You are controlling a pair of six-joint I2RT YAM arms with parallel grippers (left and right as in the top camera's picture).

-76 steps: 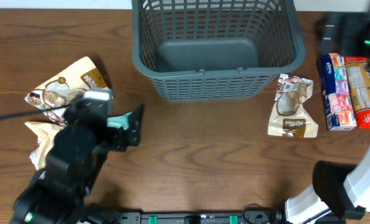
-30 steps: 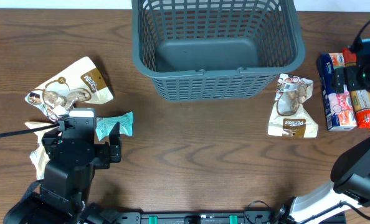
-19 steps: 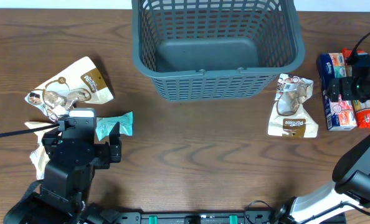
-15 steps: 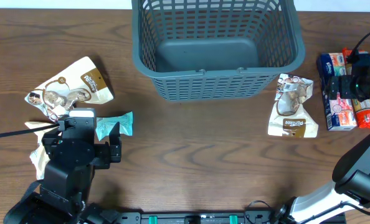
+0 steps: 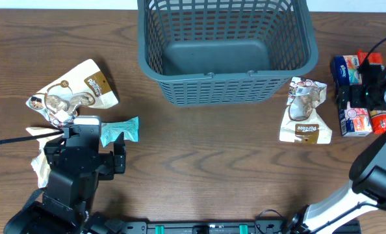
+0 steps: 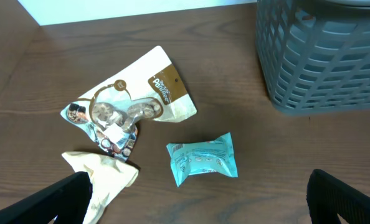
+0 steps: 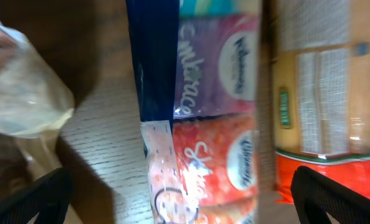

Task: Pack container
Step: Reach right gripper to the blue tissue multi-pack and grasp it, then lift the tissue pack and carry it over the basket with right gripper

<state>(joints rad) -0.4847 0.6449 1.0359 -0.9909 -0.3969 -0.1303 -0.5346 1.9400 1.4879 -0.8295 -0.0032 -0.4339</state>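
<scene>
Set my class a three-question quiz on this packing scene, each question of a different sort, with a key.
1. Fill in: the right gripper hangs over the blue pack with its jaws ____.
2. True or false: the basket is empty.
3. The teal packet lies nearest to: A. the left gripper; B. the right gripper; C. the basket.

Key: 1 open; 2 true; 3 A.
</scene>
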